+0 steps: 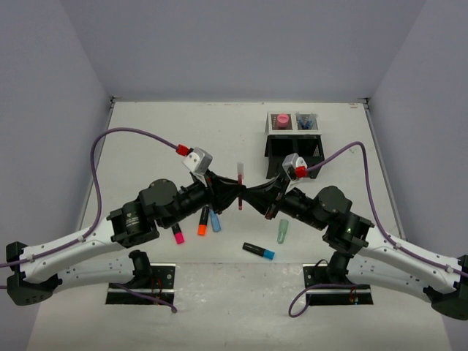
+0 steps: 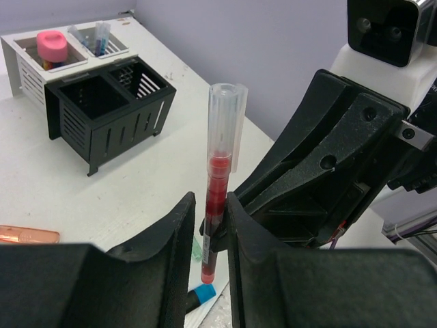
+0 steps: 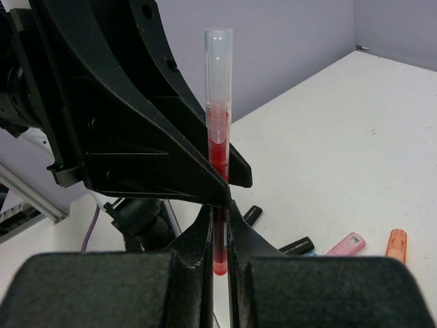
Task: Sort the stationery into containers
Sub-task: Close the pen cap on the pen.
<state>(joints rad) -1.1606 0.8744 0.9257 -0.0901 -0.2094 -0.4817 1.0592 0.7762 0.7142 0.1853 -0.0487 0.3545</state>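
While the two arms meet over the middle of the table [image 1: 146,139], a thin red pen [image 1: 240,186] stands upright between them, its clear cap on top and its tip off the surface. The right gripper [image 3: 220,219] is clamped on the lower barrel of the pen, its two black fingers [image 3: 198,236] pressed tight against either side. The left gripper [image 2: 212,212] flanks the same pen [image 2: 217,178] from the opposite side, a little above the tip. Its jaws stand slightly apart, with a slim gap showing beside the barrel in the left wrist view. The black mesh desk organizer [image 1: 294,146] sits well apart toward the far right of the table. A pink glue stick [image 1: 281,120] is in the left pale-lined compartment and blue pens [image 1: 307,121] are in the right one. Its two dark lower compartments face the arms. On the table near the left arm lie a pink highlighter [image 1: 178,235], an orange highlighter [image 1: 202,223] and a blue highlighter [image 1: 215,219], just beside one another. Nearer the right arm, a mint highlighter [image 1: 282,232] and a black marker with a blue cap [image 1: 259,251] lie apart from each other.
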